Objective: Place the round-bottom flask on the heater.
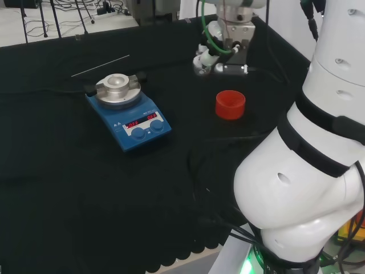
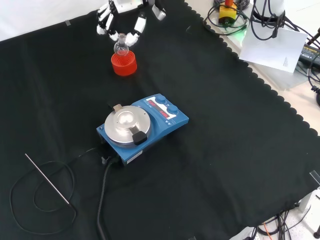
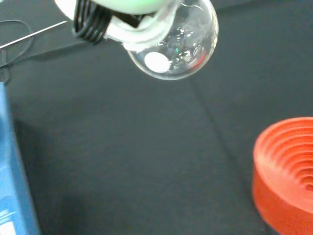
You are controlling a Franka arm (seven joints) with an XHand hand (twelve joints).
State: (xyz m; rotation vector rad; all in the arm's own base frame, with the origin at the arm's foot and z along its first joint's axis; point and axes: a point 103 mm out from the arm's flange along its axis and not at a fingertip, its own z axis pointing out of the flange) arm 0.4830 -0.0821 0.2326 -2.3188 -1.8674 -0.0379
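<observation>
1. The black and white robot hand (image 2: 125, 15) has its fingers (image 2: 134, 34) curled round the neck of the small clear glass round-bottom flask (image 2: 120, 47); the wrist view shows the bulb (image 3: 178, 41) hanging free in the air, clear of the cloth.
2. In the front view the flask sits just above the red ribbed ring stand (image 2: 123, 64). The blue heater with its round silver plate (image 2: 126, 126) stands well apart, nearer that camera.
3. Risk: the flask is held by the neck alone, so the smooth glass may slip or swing in transit.
4. Risk: the plate's shallow dished centre (image 1: 118, 81) is a small target; landing off-centre could let the flask roll off onto the black-clothed tabletop (image 2: 240, 150).
5. Risk: a low carry could clip the heater's black clamp piece (image 2: 140, 136).
</observation>
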